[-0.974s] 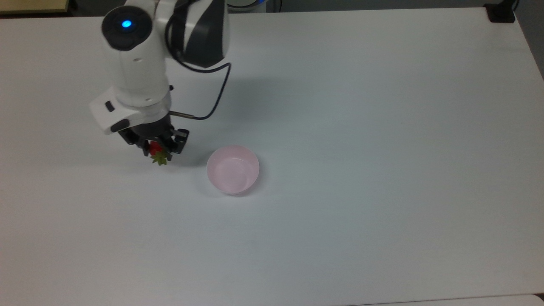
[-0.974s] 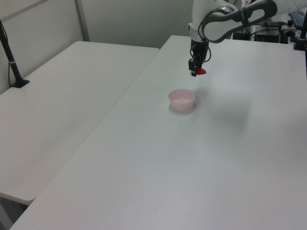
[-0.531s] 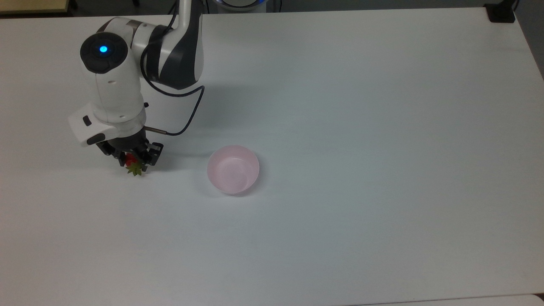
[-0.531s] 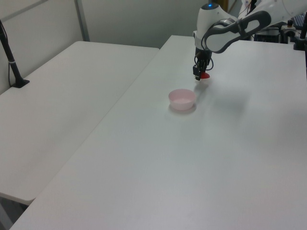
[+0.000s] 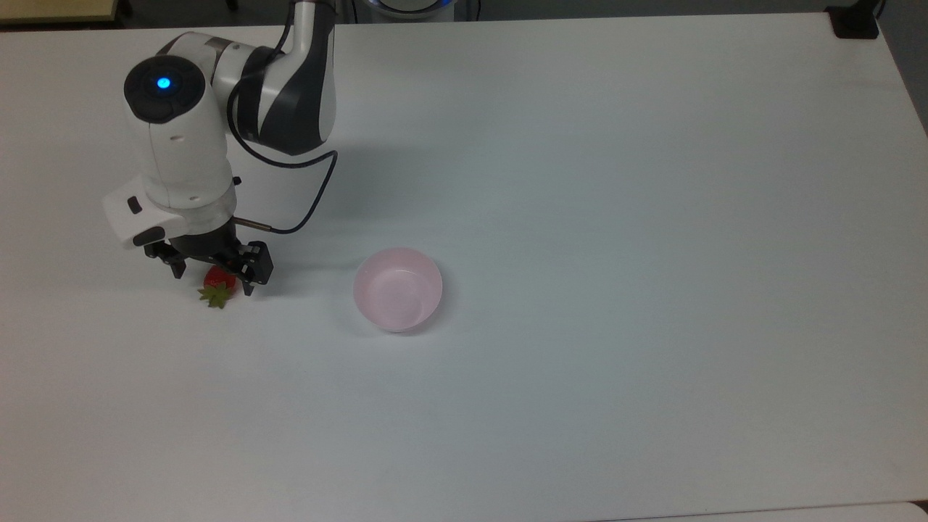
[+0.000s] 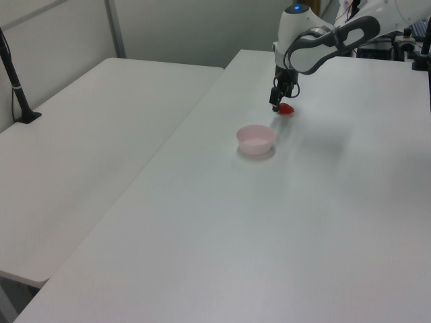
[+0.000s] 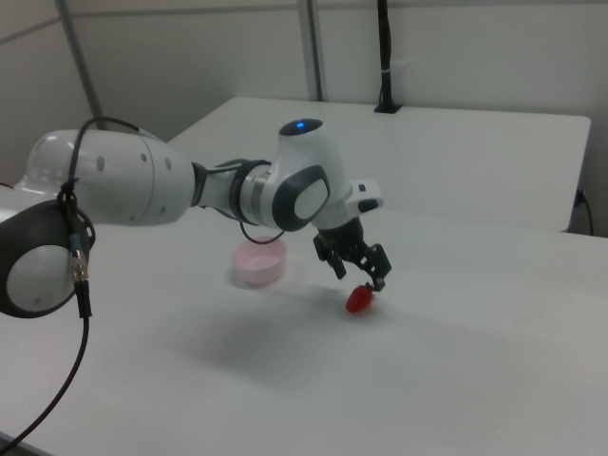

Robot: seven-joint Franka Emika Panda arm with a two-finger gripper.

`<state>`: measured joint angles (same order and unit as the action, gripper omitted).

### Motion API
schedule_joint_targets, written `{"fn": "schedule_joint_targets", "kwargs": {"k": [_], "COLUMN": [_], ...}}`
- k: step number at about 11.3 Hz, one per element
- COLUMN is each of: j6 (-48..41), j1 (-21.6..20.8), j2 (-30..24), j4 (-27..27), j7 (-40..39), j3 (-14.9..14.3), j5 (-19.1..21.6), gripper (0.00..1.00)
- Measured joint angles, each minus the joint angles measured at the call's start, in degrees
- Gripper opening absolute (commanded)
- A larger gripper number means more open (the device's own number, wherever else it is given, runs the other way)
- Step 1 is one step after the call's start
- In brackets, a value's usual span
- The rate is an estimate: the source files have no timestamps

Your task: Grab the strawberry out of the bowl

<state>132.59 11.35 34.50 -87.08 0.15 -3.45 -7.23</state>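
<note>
The red strawberry (image 5: pixel 219 278) with its green cap lies on the white table (image 5: pixel 580 217), left of the bowl in the top view. My gripper (image 5: pixel 213 280) stands open directly over it, one finger on each side and apart from the fruit. In the right view the strawberry (image 7: pixel 359 300) rests on the table just under the gripper (image 7: pixel 361 277). The left view puts the strawberry (image 6: pixel 287 109) beside the gripper (image 6: pixel 277 105). The pale pink bowl (image 5: pixel 397 288) sits empty about a gripper's width to the right in the top view; it is also the bowl (image 6: pixel 255 138) and the bowl (image 7: pixel 259 263).
A second white table (image 6: pixel 87 134) stands beside this one on the left view's left. A black post (image 6: pixel 17 87) is clamped at its far edge. A black cable (image 5: pixel 319 196) loops from my wrist.
The arm carried the strawberry further left in the top view and lowered. The fingers have opened, and the strawberry now lies on the table between them.
</note>
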Motion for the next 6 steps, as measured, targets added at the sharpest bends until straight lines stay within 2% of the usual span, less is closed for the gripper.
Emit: {"fn": "schedule_joint_targets", "kwargs": {"k": [3, 6], "j6": [-6.22, -21.42], "j1": [-2.25, -8.88], "j2": [-4.9, -13.76], "j4": [0.27, 0.69], "j7": [0.0, 0.76], "j3": [0.8, 1.14], "j5": [0.0, 0.6], "gripper": [1.0, 1.0]}}
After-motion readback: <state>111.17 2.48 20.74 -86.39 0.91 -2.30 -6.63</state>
